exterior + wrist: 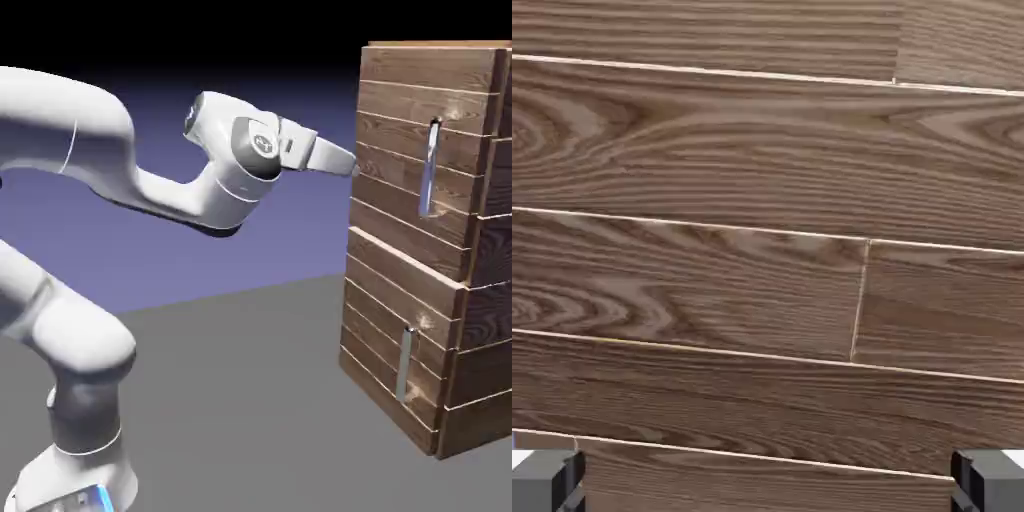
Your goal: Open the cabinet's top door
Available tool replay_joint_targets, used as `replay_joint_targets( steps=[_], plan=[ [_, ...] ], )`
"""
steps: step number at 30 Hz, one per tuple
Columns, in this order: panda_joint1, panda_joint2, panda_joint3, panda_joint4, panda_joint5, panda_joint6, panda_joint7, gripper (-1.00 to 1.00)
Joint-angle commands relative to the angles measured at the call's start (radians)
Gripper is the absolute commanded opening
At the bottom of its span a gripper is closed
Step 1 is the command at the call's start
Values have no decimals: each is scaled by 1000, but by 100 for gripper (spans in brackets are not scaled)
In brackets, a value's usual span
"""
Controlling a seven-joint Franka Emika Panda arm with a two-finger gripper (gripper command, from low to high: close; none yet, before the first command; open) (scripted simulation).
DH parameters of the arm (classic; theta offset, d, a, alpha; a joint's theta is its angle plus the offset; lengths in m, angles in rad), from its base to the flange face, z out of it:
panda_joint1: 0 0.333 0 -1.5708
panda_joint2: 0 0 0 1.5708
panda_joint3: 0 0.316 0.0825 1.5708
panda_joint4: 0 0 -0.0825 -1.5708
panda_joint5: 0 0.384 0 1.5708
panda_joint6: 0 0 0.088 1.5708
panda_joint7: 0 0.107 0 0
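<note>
Exterior view: the white arm [150, 190] is seen stretched level from the picture's left toward the cabinet [400, 330], which stands on the grey table [240, 400] at the right edge of the picture. The gripper [350, 165] is pointed at the cabinet's front, its tip placed at or just short of the left edge of the top door [400, 160]; contact cannot be confirmed. The top door is shown shut, flush with the planks around it, and its long silver handle [430, 168] is left untouched, to the right of the gripper and apart from it. The shorter lower door [385, 330] is likewise shown closed, its short handle [405, 364] set near the bottom. In the hand view, the picture is filled by dark brown planks [762, 270] with pale seams, and the two grey fingertips [547, 480] are seen far apart in the bottom corners: the jaws are spread wide, and nothing is held between them.
</note>
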Motion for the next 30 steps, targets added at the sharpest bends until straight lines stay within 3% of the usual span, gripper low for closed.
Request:
replay_joint_targets(
  steps=[1,30],
  plan=[
    [14,-5,-16,9,-44,0,33,0],
    [430,-136,-476,282,-1305,-13,998,0]
  ],
)
